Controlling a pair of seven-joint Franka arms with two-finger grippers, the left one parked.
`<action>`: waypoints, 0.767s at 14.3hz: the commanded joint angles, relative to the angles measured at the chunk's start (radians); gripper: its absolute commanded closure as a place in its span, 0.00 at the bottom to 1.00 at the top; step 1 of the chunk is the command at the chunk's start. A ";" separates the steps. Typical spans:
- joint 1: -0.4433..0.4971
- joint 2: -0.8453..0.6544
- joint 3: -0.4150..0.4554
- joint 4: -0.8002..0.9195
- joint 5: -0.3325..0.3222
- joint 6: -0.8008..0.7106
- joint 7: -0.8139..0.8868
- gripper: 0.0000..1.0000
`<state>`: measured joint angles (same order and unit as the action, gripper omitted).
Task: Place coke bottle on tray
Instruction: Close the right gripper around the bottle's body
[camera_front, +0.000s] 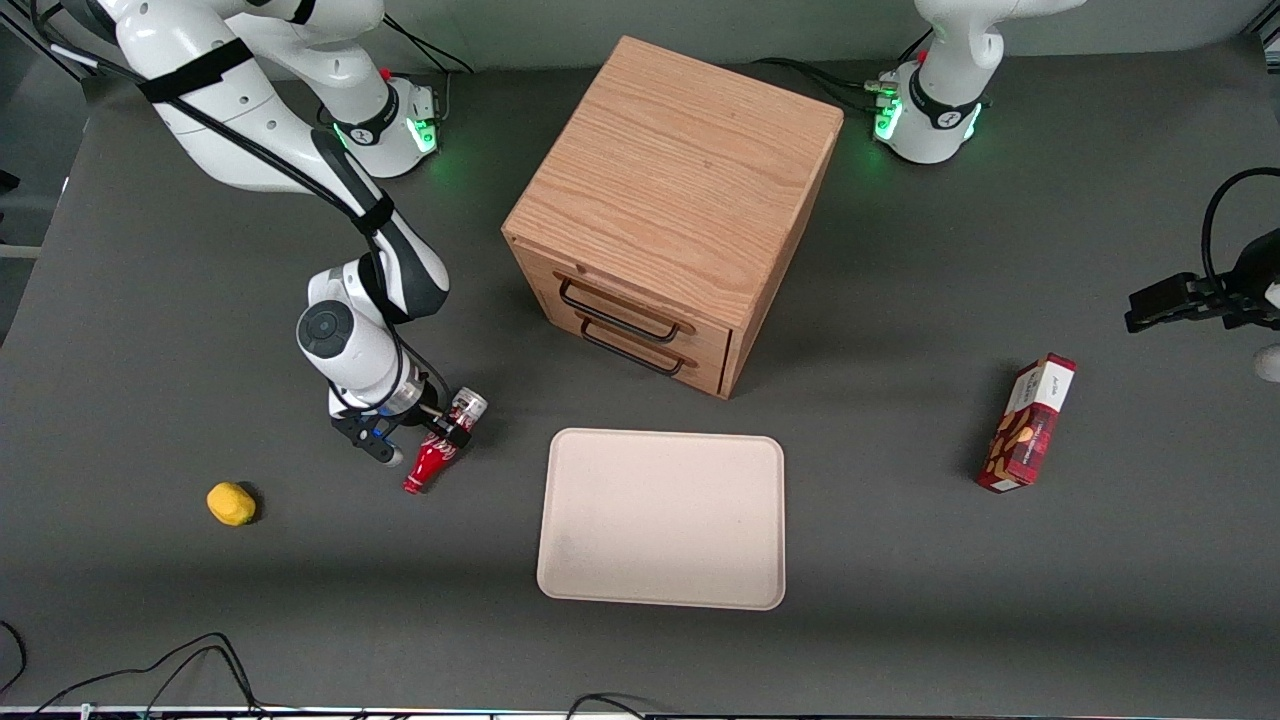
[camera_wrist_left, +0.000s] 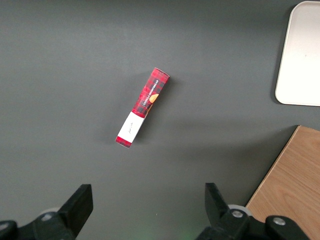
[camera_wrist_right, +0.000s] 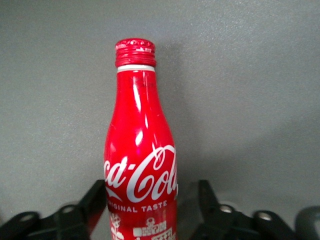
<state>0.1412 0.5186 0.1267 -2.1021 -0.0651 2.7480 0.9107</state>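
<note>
The coke bottle (camera_front: 432, 460) is red with white script and a silver base. It lies on the dark table with its cap toward the front camera, a short way from the tray toward the working arm's end. My right gripper (camera_front: 440, 432) is over its lower body. In the right wrist view the bottle (camera_wrist_right: 140, 150) stands between the two fingers of the gripper (camera_wrist_right: 151, 192). One finger is against it and the other stands a little apart, so the jaws are open around it. The cream tray (camera_front: 660, 520) lies flat and holds nothing.
A wooden two-drawer cabinet (camera_front: 670, 200) stands farther from the front camera than the tray. A red snack box (camera_front: 1028, 425) lies toward the parked arm's end and shows in the left wrist view (camera_wrist_left: 142, 107). A small yellow object (camera_front: 231, 503) lies toward the working arm's end.
</note>
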 joint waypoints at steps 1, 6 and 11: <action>0.014 0.017 -0.012 0.020 -0.035 0.012 0.040 1.00; 0.014 0.017 -0.012 0.020 -0.035 0.012 0.040 1.00; 0.014 0.005 -0.012 0.020 -0.035 0.004 0.039 1.00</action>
<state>0.1417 0.5190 0.1263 -2.0995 -0.0654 2.7480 0.9107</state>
